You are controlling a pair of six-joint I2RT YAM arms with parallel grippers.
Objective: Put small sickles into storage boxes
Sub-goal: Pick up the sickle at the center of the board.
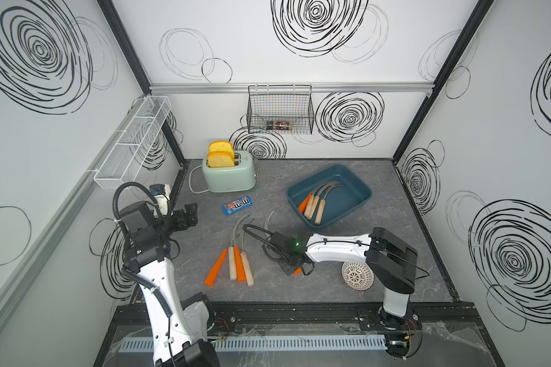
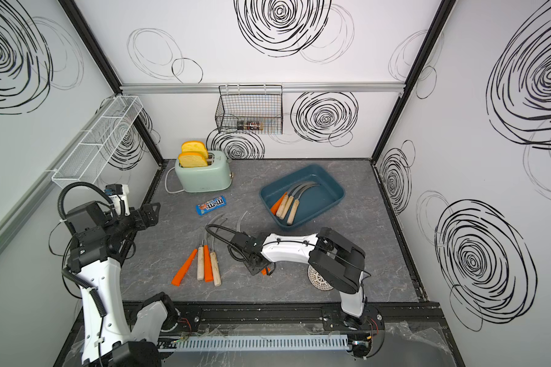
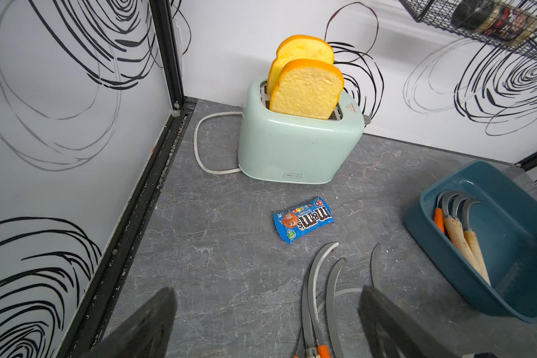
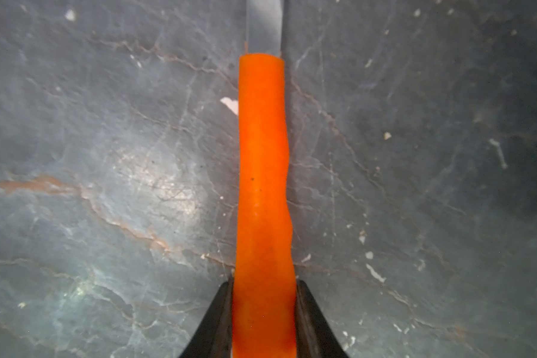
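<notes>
Orange handle of one sickle [image 4: 262, 186] is pinched between the fingers of the right tool [image 4: 264, 288], near the butt end. From the wrist cam it looks like it's lying flat on the grey worktop [image 4: 106, 155], not lifted yet imo. Meanwhile the left tool [image 3: 268, 328] is wide open w/ nothing in it, off by the left wall.

Further back sits the blue tray [image 1: 347, 193] w/ four sickles [image 1: 319, 215] in it already. There's also four more sickles [image 1: 233, 263] in a row on the worktop, just beside the right arm.

What could go wrong:
- The grip is so far back on the handle that the long blade [image 4: 264, 24] will prob make it droop or swivel once it's up. It could slip out b4 it gets to the tray.
- That blade is also near the blades of the row, so a sideways sweep might snag and drag them.

The candy pack [image 1: 237, 205] and toaster [image 1: 229, 174] aren't in the path afaict.
</notes>
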